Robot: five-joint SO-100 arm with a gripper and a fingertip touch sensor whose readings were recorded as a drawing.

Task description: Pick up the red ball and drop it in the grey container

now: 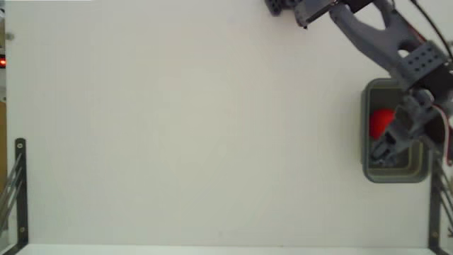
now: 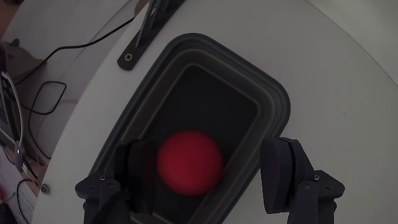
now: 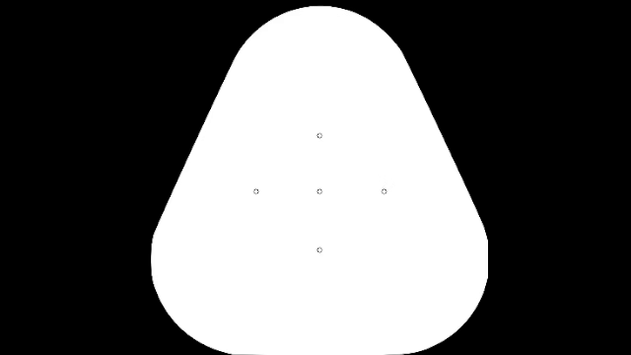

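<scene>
**benchrat:** ok so where are the fingers [image 2: 144, 171] at? In the wrist view I see one dark finger on the left and the other at the right, with a wide gap between them.

**so101_tinkerer:** yep, spread apart. The gripper [image 2: 211, 171] isn't clamped on anything. The red ball [image 2: 189, 163] sits in that gap, close to the left finger, with clear space between it and the right one. It looks a bit blurry, so I can't tell if it's resting on the bottom or just above it.

**benchrat:** and it's over the tub?

**so101_tinkerer:** inside its outline for sure. The grey container [image 2: 277, 102] fills the middle of the wrist view, dark interior, stepped thick rim, and the ball shows against the inside. In the fixed view the red ball [image 1: 381, 122] peeks out at the left side of the grey container [image 1: 366, 127], with the gripper [image 1: 396, 145] and the arm [image 1: 382, 35] covering the rest.

**benchrat:** surroundings?

**so101_tinkerer:** white desk [image 1: 184, 127], container near its right edge in the fixed view. A black bracket [image 2: 149, 28] sits just past the tub's far end, and some cables [image 2: 43, 93] hang off the desk.
</scene>
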